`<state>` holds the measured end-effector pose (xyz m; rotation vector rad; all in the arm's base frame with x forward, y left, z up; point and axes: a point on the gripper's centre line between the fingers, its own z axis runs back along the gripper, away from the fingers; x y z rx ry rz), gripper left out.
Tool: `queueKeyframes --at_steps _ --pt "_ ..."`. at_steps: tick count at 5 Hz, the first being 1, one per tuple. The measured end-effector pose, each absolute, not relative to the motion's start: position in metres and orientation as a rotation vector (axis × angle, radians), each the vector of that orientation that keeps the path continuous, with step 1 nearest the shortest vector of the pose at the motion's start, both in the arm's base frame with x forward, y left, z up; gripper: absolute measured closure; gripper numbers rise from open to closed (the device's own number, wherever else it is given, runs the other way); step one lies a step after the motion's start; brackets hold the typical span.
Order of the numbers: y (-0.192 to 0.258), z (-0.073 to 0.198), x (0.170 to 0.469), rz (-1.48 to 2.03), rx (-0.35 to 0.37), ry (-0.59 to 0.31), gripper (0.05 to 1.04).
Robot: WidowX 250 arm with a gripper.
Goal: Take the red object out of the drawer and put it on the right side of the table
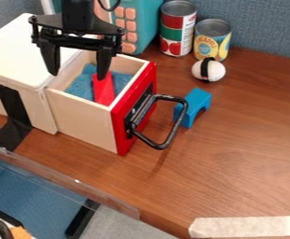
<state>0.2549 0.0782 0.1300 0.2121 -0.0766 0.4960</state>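
Table [234,163], whose right side is my target. Cabinet [22,51], at the table's left edge, taped down, I judge, against tugging. Drawer [85,121], pulled out, which gives me access from above. Claw [77,65], hanging over the drawer, its two fingers spread wide with nothing between them, presumably to admit the block; its right-hand tip in view overlaps the block's far end, so I judge that I must centre it before lowering. Two cans [177,28], near the far edge, and arch [196,102] and ball [208,70], right of the drawer. Red block [103,88], lying inside on blue cloth [79,87].
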Motion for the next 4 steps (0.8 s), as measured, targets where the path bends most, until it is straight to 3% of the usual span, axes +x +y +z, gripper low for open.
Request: queueKeyframes --at_steps 1,3,4 --pt "0.078 0.122 0.254 0.500 0.213 -0.054 0.083" --pt "0.099 0.116 0.264 0.578 0.225 -0.129 0.083" --pt "0.102 0.112 0.266 0.599 0.197 -0.153 0.083"
